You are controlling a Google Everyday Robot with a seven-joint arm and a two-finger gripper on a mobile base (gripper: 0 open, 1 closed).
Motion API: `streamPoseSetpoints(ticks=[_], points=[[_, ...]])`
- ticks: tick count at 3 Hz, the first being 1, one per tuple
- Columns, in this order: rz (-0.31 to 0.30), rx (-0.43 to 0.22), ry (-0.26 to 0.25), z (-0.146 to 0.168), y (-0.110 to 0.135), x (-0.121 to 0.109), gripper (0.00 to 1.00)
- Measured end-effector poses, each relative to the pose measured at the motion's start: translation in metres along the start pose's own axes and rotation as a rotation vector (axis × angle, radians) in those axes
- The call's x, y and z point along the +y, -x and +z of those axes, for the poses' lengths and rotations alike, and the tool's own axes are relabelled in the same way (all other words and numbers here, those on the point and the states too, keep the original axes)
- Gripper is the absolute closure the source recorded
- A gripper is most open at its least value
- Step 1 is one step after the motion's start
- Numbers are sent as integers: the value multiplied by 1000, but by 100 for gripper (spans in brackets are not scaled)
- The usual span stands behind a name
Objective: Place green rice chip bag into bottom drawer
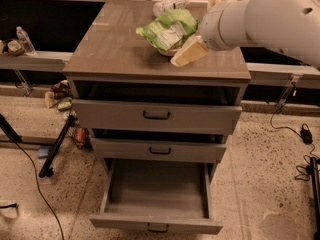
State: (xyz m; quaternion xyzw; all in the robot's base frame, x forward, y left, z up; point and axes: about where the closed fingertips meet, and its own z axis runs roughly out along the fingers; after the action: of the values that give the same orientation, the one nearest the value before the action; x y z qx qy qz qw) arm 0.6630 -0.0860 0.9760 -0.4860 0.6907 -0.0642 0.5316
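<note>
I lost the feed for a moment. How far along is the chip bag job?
Done: the bottom drawer is pulled open, its floor showing. In hand: the pincer is over the cabinet top, right next to the green rice chip bag, which lies on a bowl; no grasp is visible yet. Left: take hold of the bag, carry it down and release it in the drawer.

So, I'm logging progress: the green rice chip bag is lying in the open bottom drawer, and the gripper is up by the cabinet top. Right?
No. The camera view shows the green rice chip bag on a cream bowl on the cabinet top; the bottom drawer is open. The gripper is indeed up by the cabinet top, beside the bag.
</note>
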Motion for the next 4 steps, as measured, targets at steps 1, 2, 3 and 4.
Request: streamPoseSetpoints(ticks=[1, 2, 3, 4], points=[[11, 25, -10, 9, 0, 4, 0], [36, 55, -21, 32, -2, 9, 0], [52, 63, -32, 58, -3, 13, 0], [75, 44, -43, 87, -1, 16, 0]])
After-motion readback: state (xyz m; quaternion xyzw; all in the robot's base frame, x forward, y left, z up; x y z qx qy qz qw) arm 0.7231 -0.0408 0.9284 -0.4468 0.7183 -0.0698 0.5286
